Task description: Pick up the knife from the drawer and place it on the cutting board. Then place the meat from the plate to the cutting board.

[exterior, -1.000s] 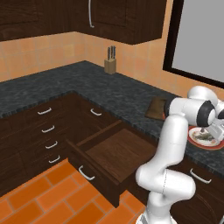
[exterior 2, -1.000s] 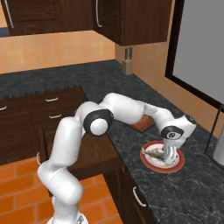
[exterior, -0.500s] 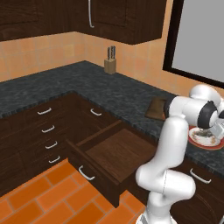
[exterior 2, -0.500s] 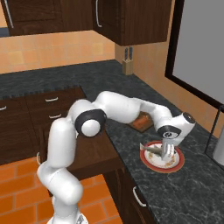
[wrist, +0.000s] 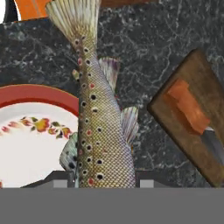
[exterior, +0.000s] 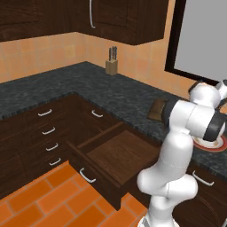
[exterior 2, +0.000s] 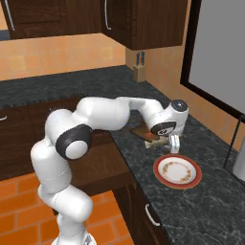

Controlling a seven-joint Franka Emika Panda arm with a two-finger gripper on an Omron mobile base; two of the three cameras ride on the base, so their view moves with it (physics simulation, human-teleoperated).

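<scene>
My gripper is shut on the meat, a spotted, scaly fish that hangs lengthwise from the fingers over the dark counter. It hovers between the white plate with a red rim and the dark wooden cutting board. The orange-handled knife lies on the board. From the right base view, the gripper is raised just beyond the bare plate, beside the cutting board, which the arm partly hides. The wide drawer stands open with a bare floor.
The open drawer juts out over the orange tile floor in front of the base. A tan knife block stands at the back of the counter. Narrower drawers with white handles line the left cabinets. A grey vessel sits at the far right.
The gripper has closed on the meat, lifted it off the plate and moved toward the cutting board. The plate is now bare.
</scene>
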